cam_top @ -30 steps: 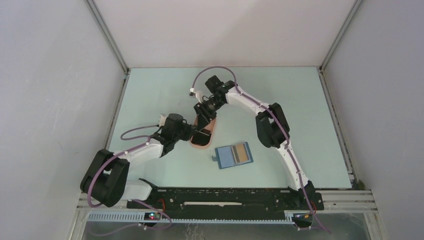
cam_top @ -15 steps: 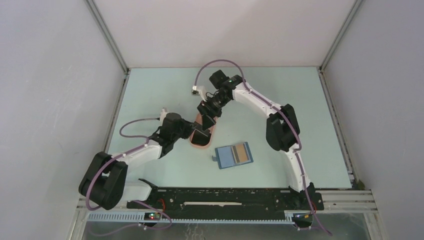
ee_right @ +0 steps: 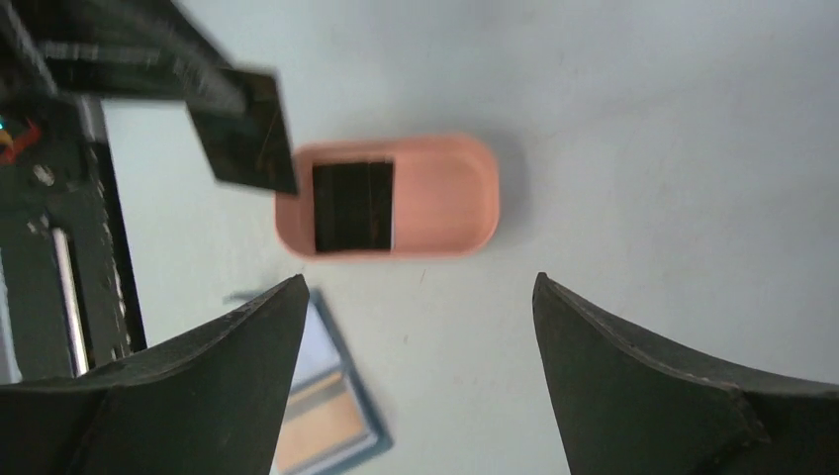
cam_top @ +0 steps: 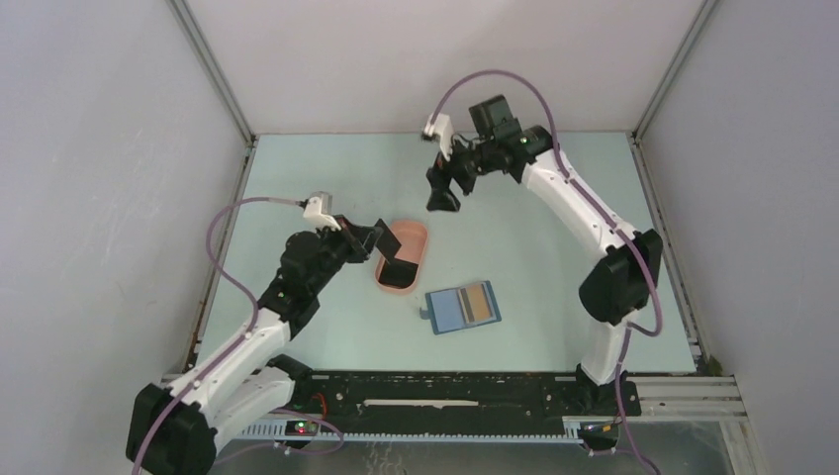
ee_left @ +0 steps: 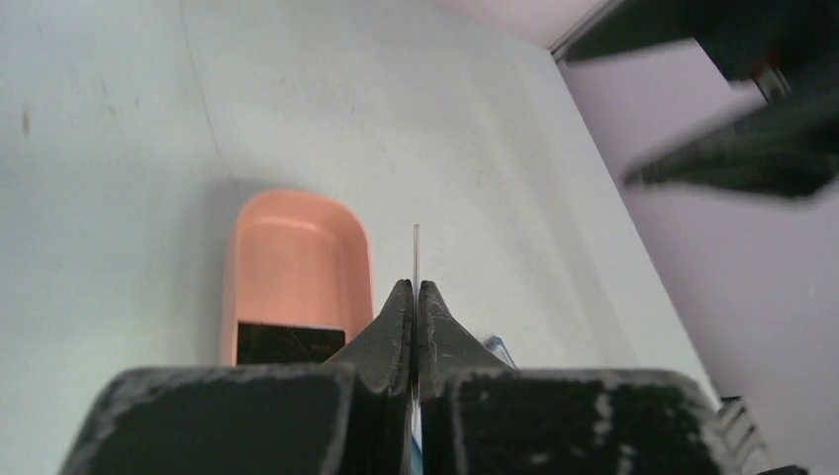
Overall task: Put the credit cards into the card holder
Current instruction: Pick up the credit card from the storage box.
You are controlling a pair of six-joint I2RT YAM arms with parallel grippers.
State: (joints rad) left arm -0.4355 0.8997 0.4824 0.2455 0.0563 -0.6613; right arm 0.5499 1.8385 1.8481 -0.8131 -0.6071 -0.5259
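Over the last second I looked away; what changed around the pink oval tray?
The left gripper shut on a thin black card and lifted it; the right gripper opened and withdrew toward the far edge. Unchanged: the tray, the second black card inside it, the open blue wallet.

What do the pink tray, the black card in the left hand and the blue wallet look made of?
Pink tray: likely moulded plastic or silicone; smooth matte walls, rounded corners.
Black card in the left hand: thin stiff plastic, it seems; edge-on it is a straight sliver.
Blue wallet: possibly leather or faux leather; too small to tell.
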